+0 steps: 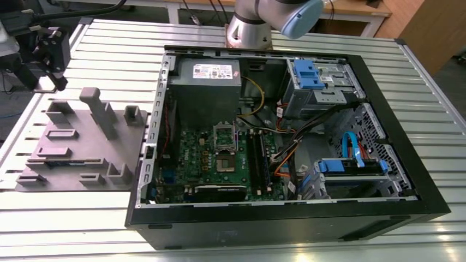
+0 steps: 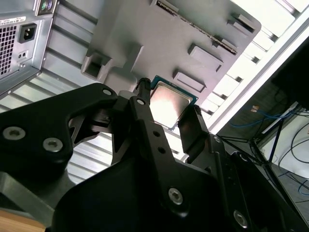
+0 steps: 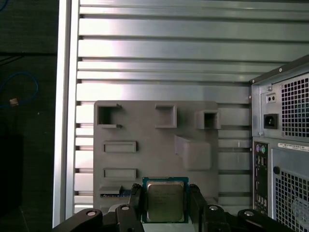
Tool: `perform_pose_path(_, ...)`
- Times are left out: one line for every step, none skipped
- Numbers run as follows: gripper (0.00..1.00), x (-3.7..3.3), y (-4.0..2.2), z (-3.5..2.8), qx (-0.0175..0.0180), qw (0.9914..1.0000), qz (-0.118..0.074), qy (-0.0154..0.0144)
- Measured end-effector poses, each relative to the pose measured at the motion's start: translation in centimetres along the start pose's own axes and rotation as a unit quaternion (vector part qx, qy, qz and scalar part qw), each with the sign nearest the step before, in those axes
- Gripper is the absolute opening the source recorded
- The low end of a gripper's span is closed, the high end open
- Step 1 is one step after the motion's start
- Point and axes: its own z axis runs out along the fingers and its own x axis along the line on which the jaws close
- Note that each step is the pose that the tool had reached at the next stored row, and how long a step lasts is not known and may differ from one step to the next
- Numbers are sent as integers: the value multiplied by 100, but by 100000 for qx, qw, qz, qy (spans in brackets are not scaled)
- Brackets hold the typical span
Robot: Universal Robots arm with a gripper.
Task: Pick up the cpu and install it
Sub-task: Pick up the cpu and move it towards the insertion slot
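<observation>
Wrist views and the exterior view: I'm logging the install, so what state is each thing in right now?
Grey moulded plastic tray: lying flat.
Small square silvery-grey cpu: gripped, held above the tray.
Black hand: shut on the cpu.
Black computer case: on its side, panel off, open.
Rectangular metal socket frame: appears swung open.

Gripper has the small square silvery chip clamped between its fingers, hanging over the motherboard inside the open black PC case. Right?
Wrong place. The gripper does clamp the small square silvery cpu, but it hangs over the grey moulded tray on the slatted metal table, beside the black PC case, not over its motherboard. The first wrist view shows it.
</observation>
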Motion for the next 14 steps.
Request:
perform_pose_path(48, -9, 0, 0, 2, 100000, 2, 1)
perform_pose_path(48, -19, 0, 0, 1, 100000, 2, 0)
perform_pose_path(48, -29, 0, 0, 2, 100000, 1, 1)
perform_pose_path(48, -40, 0, 0, 2, 100000, 2, 1)
perform_pose_path(48, -51, 0, 1, 3, 100000, 1, 4)
perform_pose_path(48, -62, 0, 1, 4, 100000, 3, 1)
perform_pose_path(48, -74, 0, 1, 3, 100000, 0, 3)
perform_pose_path(48, -86, 0, 1, 1, 100000, 1, 1)
perform_pose_path(48, -97, 0, 1, 4, 100000, 2, 4)
perform_pose_path(48, -109, 0, 1, 3, 100000, 3, 3)
perform_pose_path(48, -122, 0, 2, 0, 100000, 1, -1)
perform_pose_path(48, -134, 0, 2, 2, 100000, 1, 0)
perform_pose_path(48, -145, 0, 2, 1, 100000, 0, 1)
perform_pose_path(48, -156, 0, 2, 2, 100000, 1, 2)
